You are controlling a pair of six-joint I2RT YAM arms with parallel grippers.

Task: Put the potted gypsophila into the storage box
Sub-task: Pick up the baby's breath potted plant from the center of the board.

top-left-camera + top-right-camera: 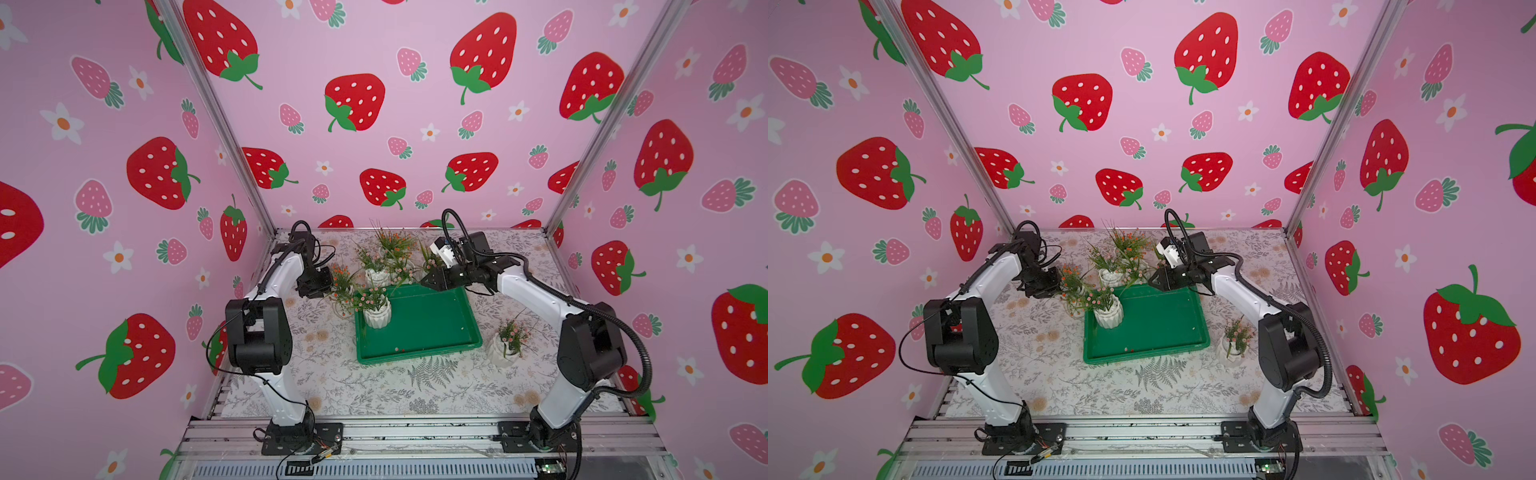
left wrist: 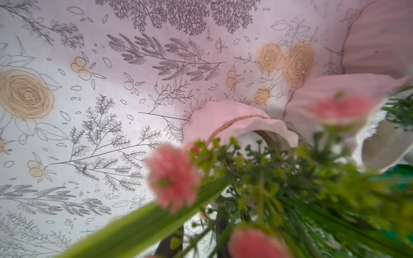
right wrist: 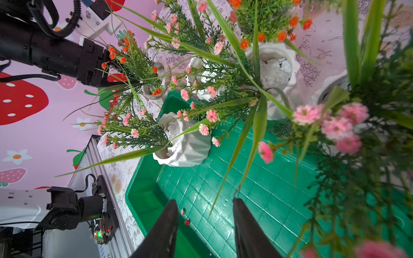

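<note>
The green storage box [image 1: 428, 328] lies mid-table. A potted gypsophila with pink flowers, in a white ribbed pot [image 1: 377, 316] [image 3: 187, 149], stands upright in its left end. My left gripper [image 1: 329, 288] [image 1: 1058, 286] is buried in the stems of an orange-flowered plant [image 1: 342, 282] just left of the box. In the left wrist view foliage hides most of its dark fingers [image 2: 169, 247], so their grip is unclear. My right gripper [image 1: 428, 281] [image 3: 205, 201] hangs open over the box's far edge, with nothing held.
Several more potted plants crowd behind the box [image 1: 390, 253]. Another pink-flowered pot [image 1: 506, 347] stands on the cloth to the box's right. Small fallen petals [image 3: 186, 221] lie on the box floor. The pink walls close in on three sides.
</note>
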